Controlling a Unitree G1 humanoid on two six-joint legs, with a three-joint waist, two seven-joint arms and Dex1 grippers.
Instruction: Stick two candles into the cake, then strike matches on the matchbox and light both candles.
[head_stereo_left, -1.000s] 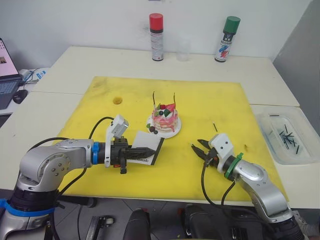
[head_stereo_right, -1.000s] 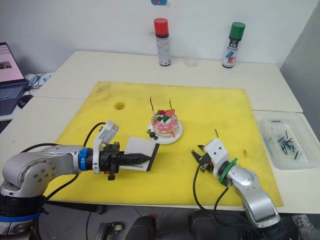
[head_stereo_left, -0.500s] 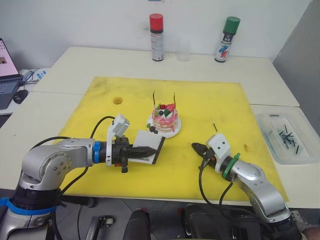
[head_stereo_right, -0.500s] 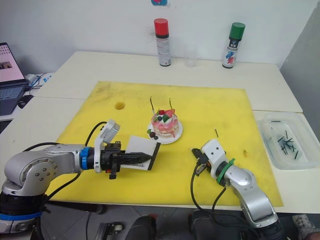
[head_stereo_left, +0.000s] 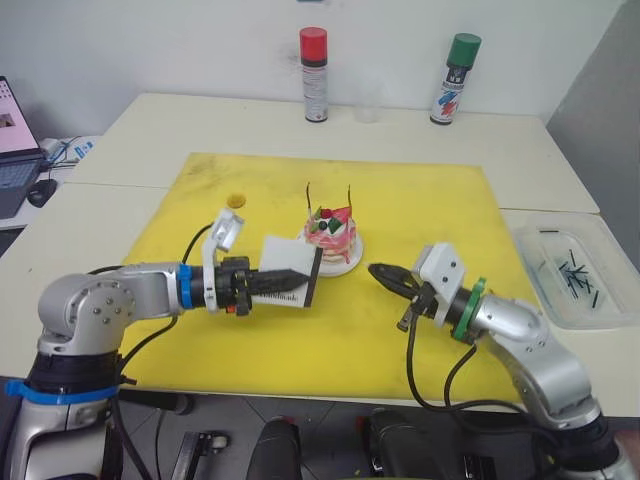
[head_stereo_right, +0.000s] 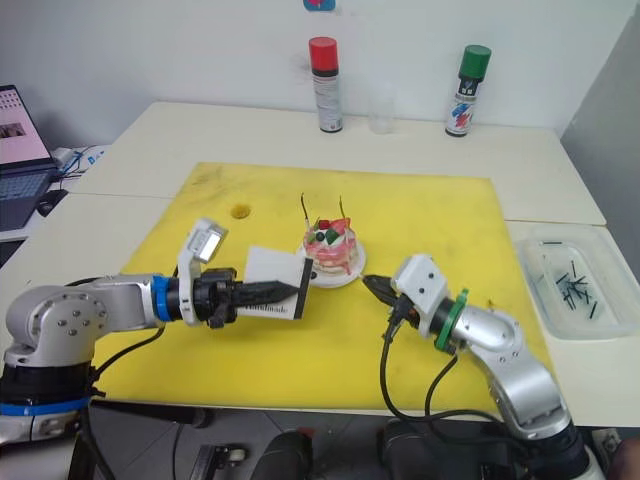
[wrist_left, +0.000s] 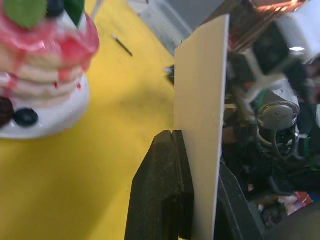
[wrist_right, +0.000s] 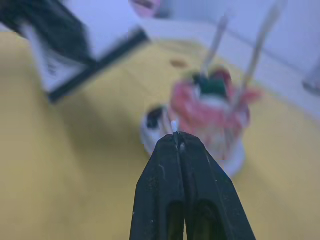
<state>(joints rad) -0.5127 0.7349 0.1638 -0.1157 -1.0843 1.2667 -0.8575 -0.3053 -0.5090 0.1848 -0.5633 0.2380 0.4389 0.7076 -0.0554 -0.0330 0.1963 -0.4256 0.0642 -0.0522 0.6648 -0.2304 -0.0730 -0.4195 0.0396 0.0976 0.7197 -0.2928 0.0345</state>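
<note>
Your left claw (head_stereo_left: 290, 283) is pinched tight on the matchbox (head_stereo_left: 291, 281), holding it lifted off the yellow mat (head_stereo_left: 420, 200) just beside the cake (head_stereo_left: 332, 236), with the black striking strip turned toward the cake and the other arm. That box is thin, light card, so it will flex or twist if you push hard against it; the hold sits near the middle of the flat faces, which leaves the strip edge free. Your right claw (head_stereo_left: 383, 275) is pressed fully together, tip pointing at the cake from close on the other side; something pale shows at the very tip in the right wrist view, but you cannot tell whether it is a match. Both candles (head_stereo_right: 342, 209) stand upright in the cake's top, thin and easily knocked askew, so keep clear of them. One loose match (head_stereo_left: 430, 255) lies on the mat behind the right arm, more in the clear tray (head_stereo_left: 572, 272) on the counter. Matches are stiff but snap easily: grip near the bare end, strike with a light, short drag
</note>
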